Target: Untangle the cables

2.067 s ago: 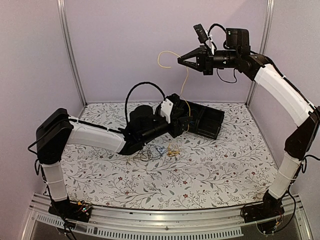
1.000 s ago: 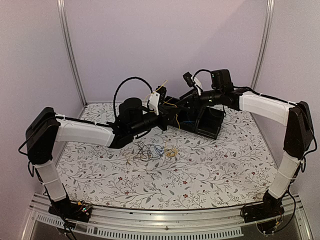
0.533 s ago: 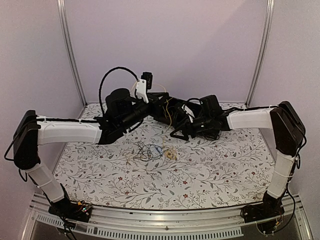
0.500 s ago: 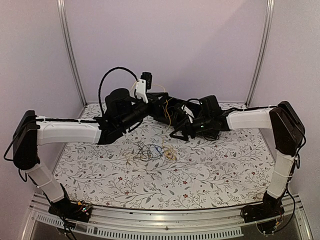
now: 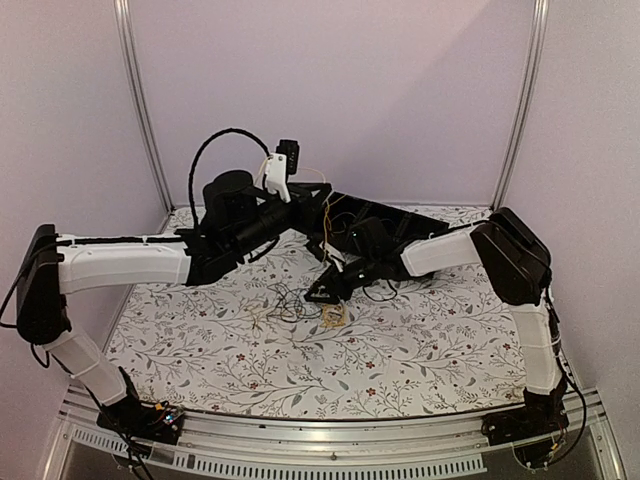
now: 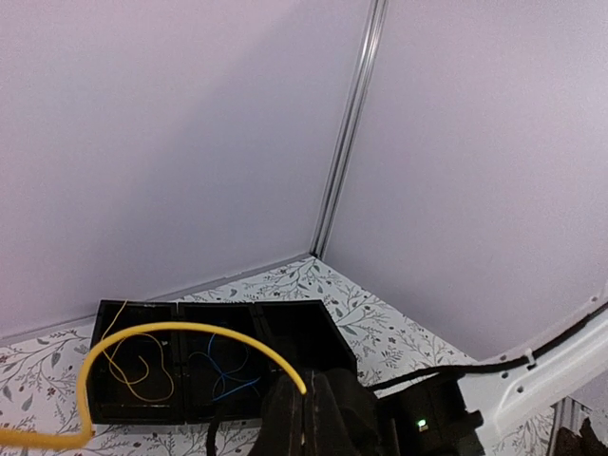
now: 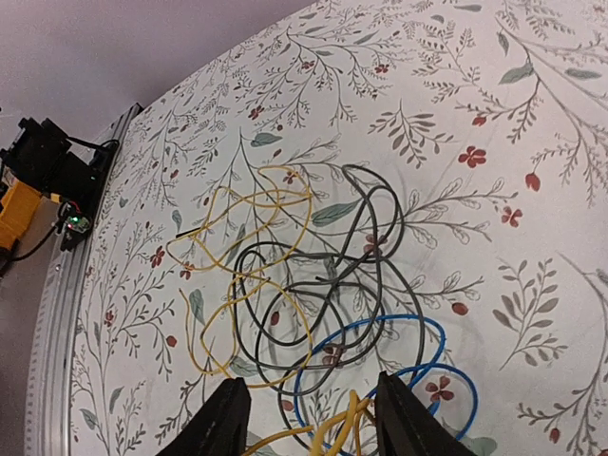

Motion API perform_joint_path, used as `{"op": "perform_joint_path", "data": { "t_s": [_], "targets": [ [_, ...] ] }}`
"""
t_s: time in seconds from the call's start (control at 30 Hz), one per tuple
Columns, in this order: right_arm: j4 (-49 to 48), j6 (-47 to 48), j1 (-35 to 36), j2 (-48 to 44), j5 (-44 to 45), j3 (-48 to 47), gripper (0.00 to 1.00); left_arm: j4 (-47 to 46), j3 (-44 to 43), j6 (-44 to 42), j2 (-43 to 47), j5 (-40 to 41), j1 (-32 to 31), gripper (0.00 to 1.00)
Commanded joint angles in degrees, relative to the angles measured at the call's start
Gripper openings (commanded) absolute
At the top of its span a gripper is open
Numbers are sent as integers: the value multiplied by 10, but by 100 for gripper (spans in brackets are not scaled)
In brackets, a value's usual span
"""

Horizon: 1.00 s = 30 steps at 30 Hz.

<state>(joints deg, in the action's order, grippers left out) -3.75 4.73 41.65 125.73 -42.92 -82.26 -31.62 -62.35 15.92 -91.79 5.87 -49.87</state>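
A tangle of thin cables (image 5: 300,300) lies on the flowered table: yellow (image 7: 309,211), black (image 7: 275,245) and blue (image 7: 389,319) loops crossing each other. My right gripper (image 7: 313,423) hovers just over its far side, open, with a few yellow strands (image 7: 351,418) between the fingers. My left gripper (image 6: 306,399) is raised and shut on one end of a thicker yellow cable (image 6: 190,329) that arcs off to the left. Behind it the black tray (image 6: 294,332) holds a thin yellow cable (image 6: 133,370) and a blue cable (image 6: 223,366) in separate compartments.
The tray (image 5: 420,215) sits at the back of the table, close behind both wrists. An aluminium rail (image 7: 57,313) with an electronics box (image 7: 38,161) runs along the table's near edge. Purple walls and metal posts (image 6: 347,123) close the back.
My right arm swung down and left, from beside the tray to the tangle on the table, and its jaws opened. The left arm drew back slightly, now gripping the yellow cable.
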Motion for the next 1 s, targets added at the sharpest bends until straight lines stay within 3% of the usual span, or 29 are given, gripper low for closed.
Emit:
{"op": "perform_joint_path", "data": {
  "t_s": [0.0,0.1,0.37,0.43,0.57,0.77,0.97],
  "targets": [
    [-12,-70,9,59,-34,-27,35,31,-53,-14,49,0,-7,0],
    [-16,-98,9,83,-40,-26,8,51,-97,-49,76,16,-27,0],
    [-17,-126,8,109,-27,-4,5,114,-325,-220,116,47,-114,0],
    [-15,-134,8,117,-19,-1,7,115,-369,-265,115,57,-142,0],
    [3,-138,7,131,-17,-16,38,136,-453,-350,102,77,-177,0],
    [11,-134,3,129,-44,-20,43,144,-482,-398,96,108,-186,0],
    [12,-99,4,86,-68,2,43,138,-423,-400,111,139,-185,0]
  ]
}}
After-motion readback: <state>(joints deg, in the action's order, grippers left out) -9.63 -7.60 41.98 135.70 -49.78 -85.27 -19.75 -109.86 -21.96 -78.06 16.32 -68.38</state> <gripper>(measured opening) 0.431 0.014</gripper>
